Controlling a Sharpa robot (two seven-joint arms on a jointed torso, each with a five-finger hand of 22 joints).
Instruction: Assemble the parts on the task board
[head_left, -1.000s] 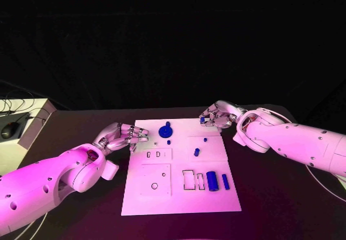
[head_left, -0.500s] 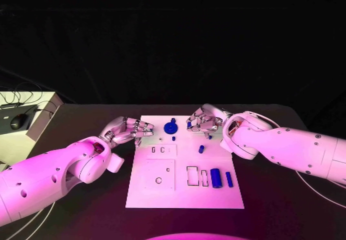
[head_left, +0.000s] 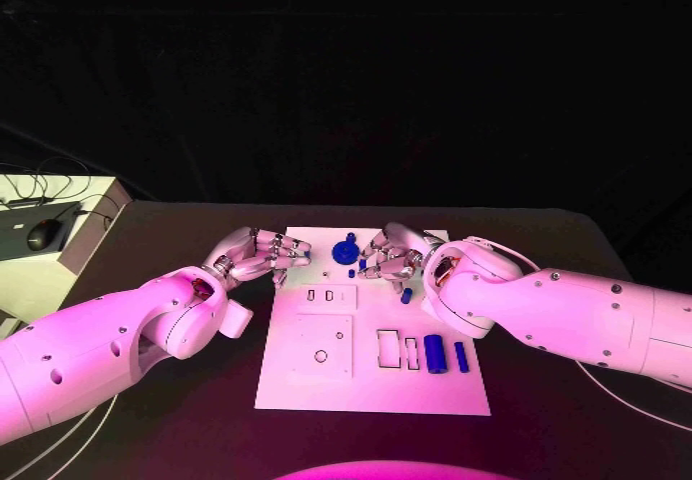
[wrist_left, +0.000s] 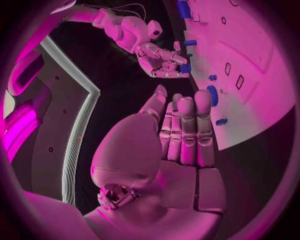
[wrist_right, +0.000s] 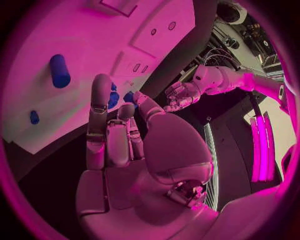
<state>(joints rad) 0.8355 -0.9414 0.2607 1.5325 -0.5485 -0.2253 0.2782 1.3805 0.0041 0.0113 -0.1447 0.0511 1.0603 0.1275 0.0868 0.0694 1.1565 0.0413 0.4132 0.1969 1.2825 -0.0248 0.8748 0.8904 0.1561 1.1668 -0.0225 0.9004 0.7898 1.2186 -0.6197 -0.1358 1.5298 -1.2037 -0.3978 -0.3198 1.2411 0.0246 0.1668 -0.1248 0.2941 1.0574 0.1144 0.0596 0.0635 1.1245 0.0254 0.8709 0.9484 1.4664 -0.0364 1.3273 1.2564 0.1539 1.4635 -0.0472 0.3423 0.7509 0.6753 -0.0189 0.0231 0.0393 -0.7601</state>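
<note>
Since a second ago the right hand (head_left: 389, 255) has slid from the board's far right corner inward over the board (head_left: 368, 395), and now sits just right of the round blue part (head_left: 345, 251). The left hand (head_left: 260, 257) has barely budged, at the board's far left edge. The camera shifted too, so some of that is just framing.

Right hand's fingers are curled down over a small blue peg (head_left: 405, 295) area; I honestly can't tell if it's pinching anything. Left hand: fingers together, straight, holding nothing as far as I can see.

The rest of the parts sit on the near right: a fat cylinder (head_left: 436, 354) and a thin bar (head_left: 460, 356) beside the slots.

My guess: they're light, stiff plastic, smooth and probably a bit slippery. Pinch the cylinder across its middle; take the pegs from above by the sides.
</note>
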